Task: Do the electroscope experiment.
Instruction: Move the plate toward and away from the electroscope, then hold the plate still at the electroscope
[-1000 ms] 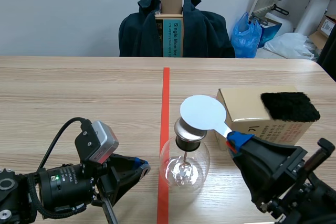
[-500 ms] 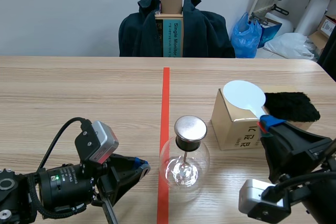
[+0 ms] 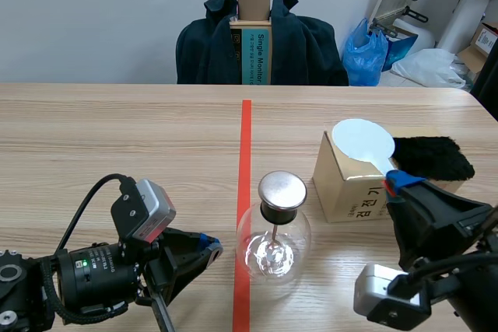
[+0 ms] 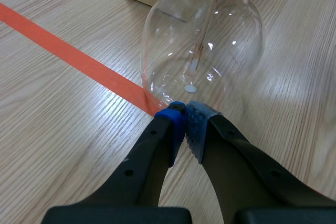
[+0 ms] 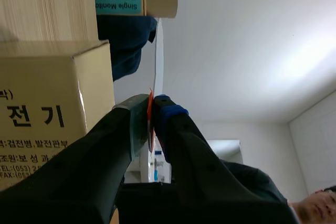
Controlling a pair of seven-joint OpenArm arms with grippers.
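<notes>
The left arm lies low along the table (image 3: 117, 138) from the near left, with its wrist camera on top. The left gripper (image 3: 212, 248) points toward the electroscope (image 3: 274, 240). The right arm rises from the near right corner with its fingers aimed up and away. That puts the right gripper (image 3: 394, 183) in front of the cardboard box (image 3: 342, 188).

The left wrist view shows what the scene view cannot. The left gripper (image 4: 186, 115) is clenched on nothing, its blue and grey pads pressed together just short of the glass flask's base, beside the orange-red tape line (image 4: 63, 51). Inside the electroscope (image 4: 202, 51) a thin rod hangs down. Its leaves are hard to make out, and the top of the flask is cut off.

In the scene view the round metal cap (image 3: 282, 190) is plain. The white disc paddle (image 3: 362, 143) is held flat over the box's near edge, well apart from the cap. It is near the black fur pad (image 3: 430, 157) lying on the box top.

The right wrist view shows the right gripper (image 5: 151, 109) grasping the paddle. The white disc paddle (image 5: 158, 51) appears edge-on as a thin sliver above the pads. Something orange, probably its handle, is pinched between them. The cardboard box (image 5: 52, 93) is just beside the fingers, and its print is only partly in view.
</notes>
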